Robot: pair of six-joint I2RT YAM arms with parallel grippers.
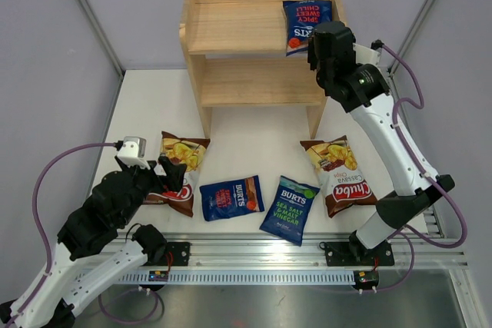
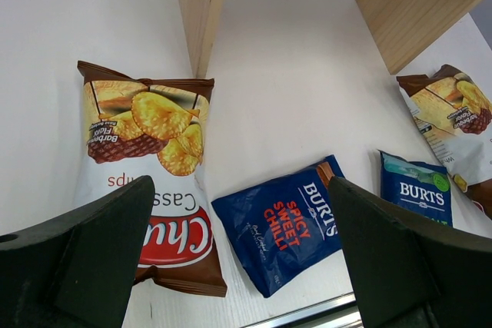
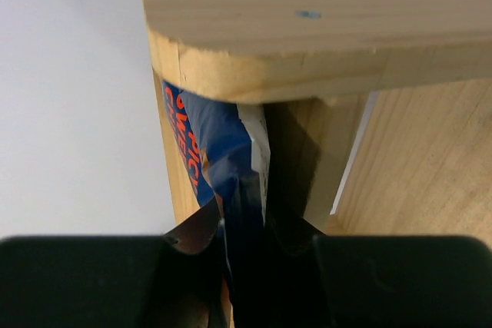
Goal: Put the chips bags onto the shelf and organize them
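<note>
The wooden shelf (image 1: 238,28) stands at the back. My right gripper (image 1: 317,45) is shut on the edge of a blue Burts spicy sweet chilli bag (image 1: 306,22) that stands on the top tier at its right end. In the right wrist view the gripper (image 3: 246,228) pinches that bag (image 3: 219,144) against the shelf's side panel (image 3: 307,21). On the table lie a Chuba bag (image 1: 181,160), a second Burts chilli bag (image 1: 232,198), a Burts sea salt bag (image 1: 289,209) and another Chuba bag (image 1: 340,174). My left gripper (image 1: 171,176) is open and empty over the left Chuba bag (image 2: 146,151).
In the left wrist view the gripper (image 2: 240,190) frames the Burts chilli bag (image 2: 288,220), with the sea salt bag (image 2: 415,190) and the right Chuba bag (image 2: 453,124) further right. The shelf's legs (image 2: 201,5) stand behind. A metal rail (image 1: 254,251) runs along the near edge.
</note>
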